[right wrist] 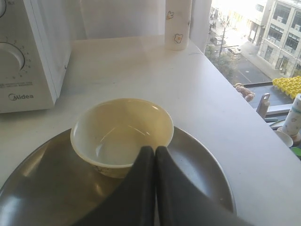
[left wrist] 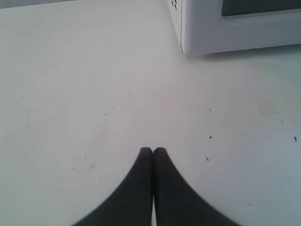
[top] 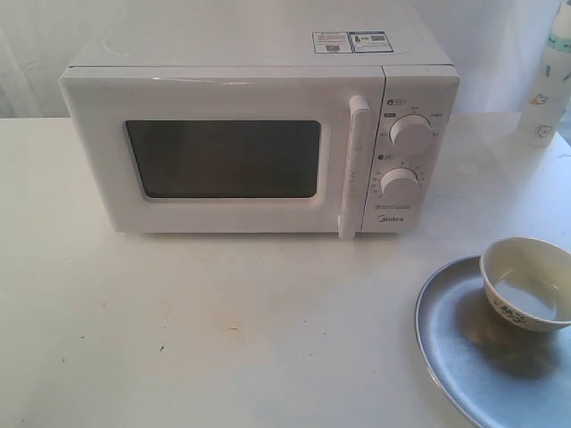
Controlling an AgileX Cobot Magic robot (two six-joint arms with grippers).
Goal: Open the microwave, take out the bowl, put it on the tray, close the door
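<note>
The white microwave (top: 259, 53) stands at the back of the table with its door (top: 107, 160) shut and the bar handle (top: 353, 165) upright. The cream bowl (top: 526, 283) sits upright on the silvery tray (top: 459, 357) at the front right. Neither gripper shows in the exterior view. In the right wrist view my right gripper (right wrist: 154, 148) is shut and empty, its tips just before the bowl (right wrist: 117, 127) on the tray (right wrist: 202, 165). My left gripper (left wrist: 153, 149) is shut and empty above bare table, apart from the microwave's lower corner (left wrist: 225, 33).
A white bottle (top: 549, 80) stands at the back right, beside the microwave; it is also in the right wrist view as the bottle (right wrist: 178, 23). The table's right edge (right wrist: 263, 136) runs close past the tray. The white table (top: 178, 312) lies before the microwave.
</note>
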